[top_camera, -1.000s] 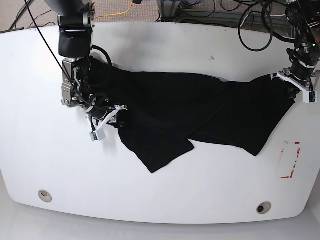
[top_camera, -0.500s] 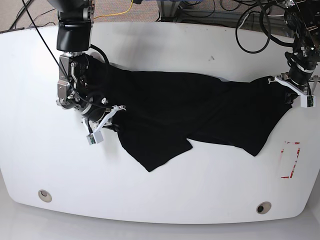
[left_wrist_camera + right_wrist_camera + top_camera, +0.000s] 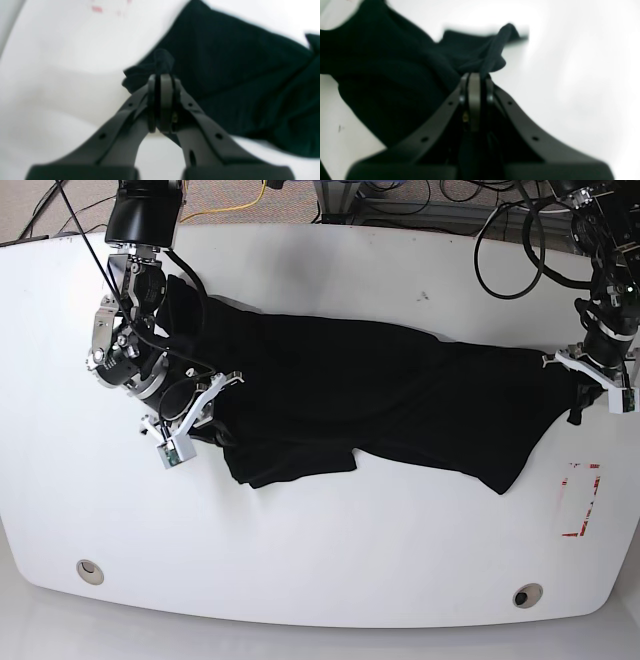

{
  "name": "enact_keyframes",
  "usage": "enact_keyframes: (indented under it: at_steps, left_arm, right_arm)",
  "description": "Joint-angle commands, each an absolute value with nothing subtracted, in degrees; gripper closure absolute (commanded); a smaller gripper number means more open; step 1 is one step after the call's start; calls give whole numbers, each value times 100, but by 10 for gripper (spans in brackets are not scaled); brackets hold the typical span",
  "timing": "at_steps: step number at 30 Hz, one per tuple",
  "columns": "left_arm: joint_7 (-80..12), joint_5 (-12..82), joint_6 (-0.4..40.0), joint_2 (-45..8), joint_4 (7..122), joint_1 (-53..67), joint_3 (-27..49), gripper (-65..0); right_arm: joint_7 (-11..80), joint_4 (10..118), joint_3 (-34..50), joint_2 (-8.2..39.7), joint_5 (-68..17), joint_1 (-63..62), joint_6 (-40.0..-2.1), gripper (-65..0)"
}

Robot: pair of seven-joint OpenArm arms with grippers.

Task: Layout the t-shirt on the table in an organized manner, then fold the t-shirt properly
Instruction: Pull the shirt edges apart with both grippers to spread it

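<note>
The black t-shirt (image 3: 370, 400) is stretched left to right across the white table (image 3: 320, 580), creased, with a flap hanging toward the front at the middle. My right gripper (image 3: 190, 415), on the base view's left, is shut on a bunch of the t-shirt (image 3: 492, 55) at its left end. On the base view's right, my left gripper (image 3: 590, 380) is shut on the t-shirt (image 3: 162, 58) at its right end. In both wrist views the fingers (image 3: 166, 100) meet, with a tuft of fabric poking out past the tips.
A red tape rectangle (image 3: 580, 500) is at the table's right, in front of my left gripper. Two metal-ringed holes (image 3: 90, 571) (image 3: 527, 595) sit near the front edge. Cables (image 3: 520, 240) hang behind the table's far right.
My right gripper has drawn away from my left one, pulling the t-shirt flatter and wider. My right gripper moved left. The hanging front flap has shortened and shifted up and left.
</note>
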State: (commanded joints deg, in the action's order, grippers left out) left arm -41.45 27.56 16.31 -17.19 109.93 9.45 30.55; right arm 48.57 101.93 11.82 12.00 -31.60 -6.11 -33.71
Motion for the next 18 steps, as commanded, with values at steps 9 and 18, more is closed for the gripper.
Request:
enact_keyframes:
  at_steps: [9,18]
  left_arm:
    - [-4462,2747,1613,-1727,11046,-567,2897,0]
    - [-4971,2738,1604,-1727,11046,-2448,2888,0]
  right_arm:
    - [4857,9736,1147,1490,-3134,-1771,-3424,0]
    - [4875,8787,1007,1903,-3160,-3565,-3424,0]
